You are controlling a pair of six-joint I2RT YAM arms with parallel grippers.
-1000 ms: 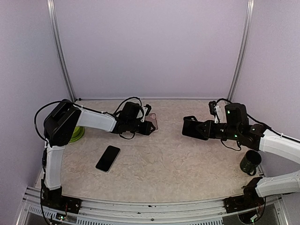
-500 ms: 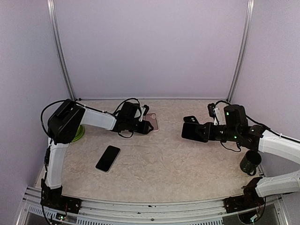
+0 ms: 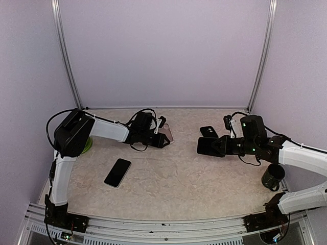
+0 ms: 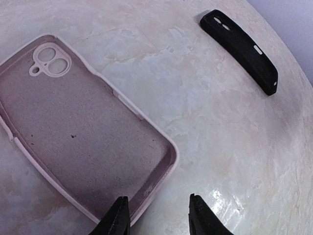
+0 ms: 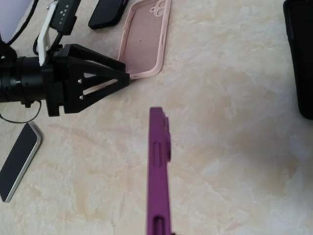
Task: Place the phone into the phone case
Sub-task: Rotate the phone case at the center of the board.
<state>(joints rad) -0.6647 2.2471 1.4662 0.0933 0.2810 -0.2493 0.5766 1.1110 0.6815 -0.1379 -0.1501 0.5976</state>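
Observation:
A phone (image 3: 117,172) lies flat and dark on the table at front left, also low on the left in the right wrist view (image 5: 19,159). A pink phone case (image 4: 83,127) lies hollow side up at the back left (image 3: 167,133). My left gripper (image 4: 159,219) is open, and its jaws straddle the near corner rim of that case. My right gripper (image 3: 219,146) is shut on a purple phone, held edge-on above the table at centre right. The right fingers themselves are hidden in the right wrist view.
A black phone case (image 3: 208,131) lies just behind the right gripper, also seen in the left wrist view (image 4: 239,51). A dark cup (image 3: 272,177) stands at the right. A green object (image 3: 84,145) sits behind the left arm. Another dark flat thing (image 5: 108,12) lies beyond the pink case.
The left gripper has slid closer to the pink case's corner and its jaws have narrowed a little. The right gripper has come down slightly with the purple phone, uncovering the black case.

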